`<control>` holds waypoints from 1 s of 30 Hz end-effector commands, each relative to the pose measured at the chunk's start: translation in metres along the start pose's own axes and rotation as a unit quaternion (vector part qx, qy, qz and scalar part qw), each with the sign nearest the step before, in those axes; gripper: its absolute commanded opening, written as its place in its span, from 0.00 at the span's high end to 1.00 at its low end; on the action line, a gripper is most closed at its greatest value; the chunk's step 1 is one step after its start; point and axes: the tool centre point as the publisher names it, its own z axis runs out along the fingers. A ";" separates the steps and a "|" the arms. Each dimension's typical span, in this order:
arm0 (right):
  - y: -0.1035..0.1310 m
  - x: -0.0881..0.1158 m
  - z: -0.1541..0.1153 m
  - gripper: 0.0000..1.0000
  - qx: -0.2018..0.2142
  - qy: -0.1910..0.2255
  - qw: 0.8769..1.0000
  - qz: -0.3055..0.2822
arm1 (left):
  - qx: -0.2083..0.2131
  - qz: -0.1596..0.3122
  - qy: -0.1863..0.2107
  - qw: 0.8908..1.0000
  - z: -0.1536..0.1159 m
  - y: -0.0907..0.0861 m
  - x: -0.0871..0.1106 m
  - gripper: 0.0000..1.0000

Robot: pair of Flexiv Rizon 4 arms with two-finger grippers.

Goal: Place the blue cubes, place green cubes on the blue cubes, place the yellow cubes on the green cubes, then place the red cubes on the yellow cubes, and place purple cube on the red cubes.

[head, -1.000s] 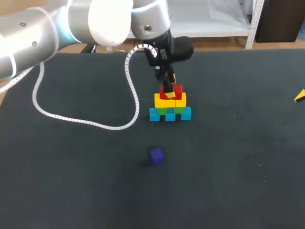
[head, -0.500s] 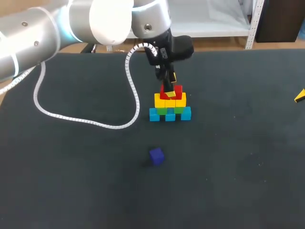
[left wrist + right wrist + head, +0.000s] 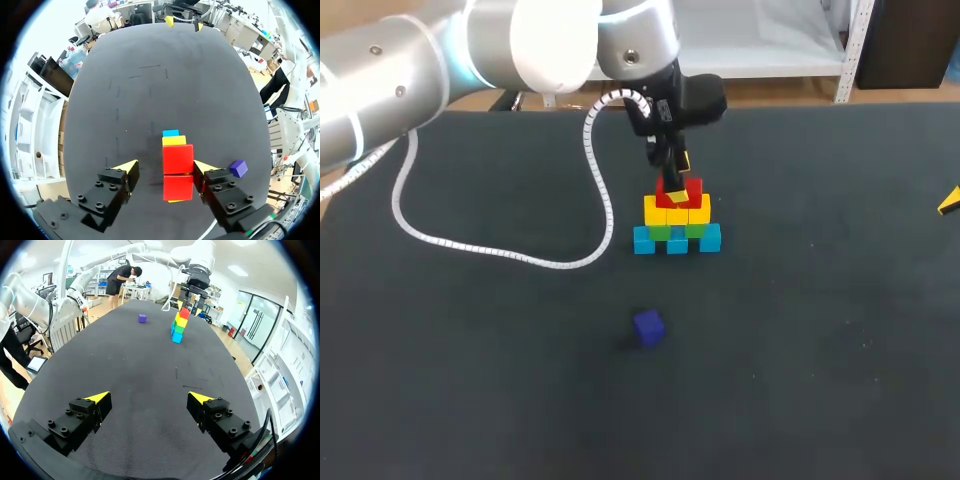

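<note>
Left end effector [image 3: 166,169] stands spread astride the red cubes [image 3: 177,172], one finger seemingly touching them; lifting off askew could topple them from the yellow cubes [image 3: 677,211]

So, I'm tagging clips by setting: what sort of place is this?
Probably a robotics lab: a silver robot arm over a dark table, its end effector at a stack of coloured cubes.

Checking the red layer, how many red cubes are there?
2: the far red cube and near red cube, touching atop the yellow cubes, between the left end effector's fingers. None apparently hidden.
</note>
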 end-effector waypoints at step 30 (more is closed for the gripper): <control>-0.001 0.001 0.001 0.00 0.000 -0.001 1.000 -0.001 | -0.036 0.089 -0.095 0.991 -0.079 -0.045 0.060 0.00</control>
